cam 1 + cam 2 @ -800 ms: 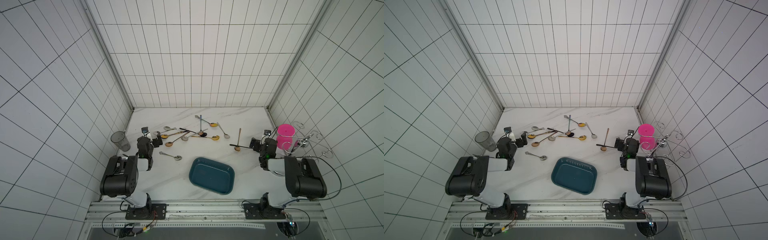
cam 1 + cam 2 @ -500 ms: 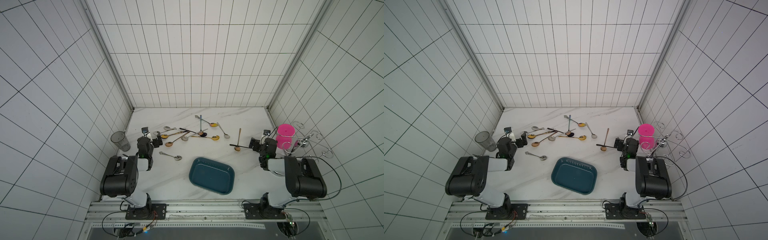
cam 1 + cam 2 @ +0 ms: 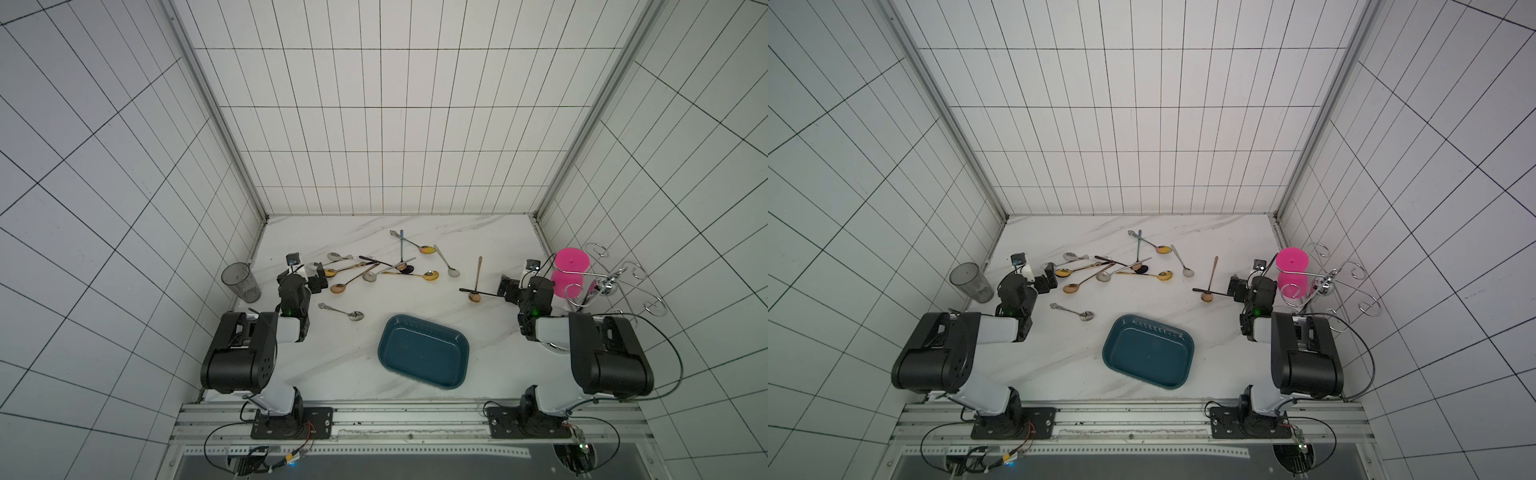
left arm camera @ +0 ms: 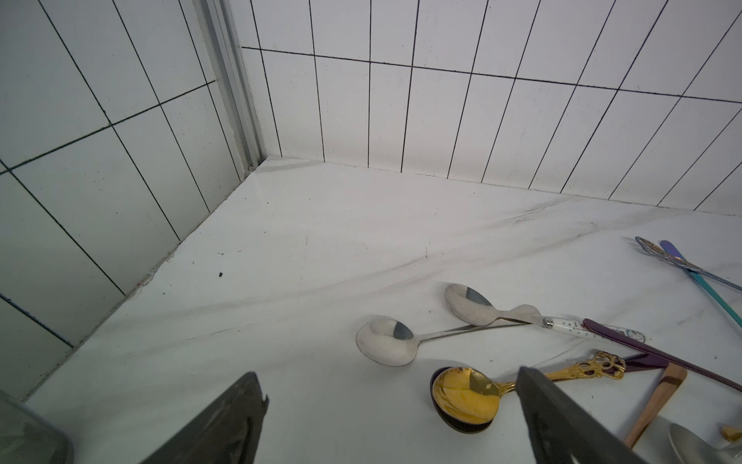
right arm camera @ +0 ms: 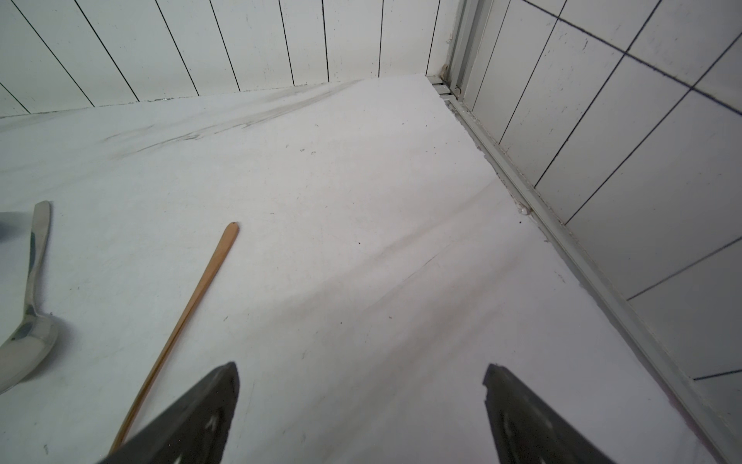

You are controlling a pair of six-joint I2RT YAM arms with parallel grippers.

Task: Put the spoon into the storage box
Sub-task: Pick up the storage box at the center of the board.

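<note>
Nothing has moved: the left gripper and right gripper both stay spread apart, empty. A gold spoon lies just beside the left one; the storage box waits empty in front of it to the right, so no pickup has begun.

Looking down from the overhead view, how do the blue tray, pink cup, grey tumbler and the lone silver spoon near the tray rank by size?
1. storage box, clearly largest.
2. pink cup and grey tumbler: they look alike, so no ranking.
3. lone silver spoon, long but slimmest.
</note>
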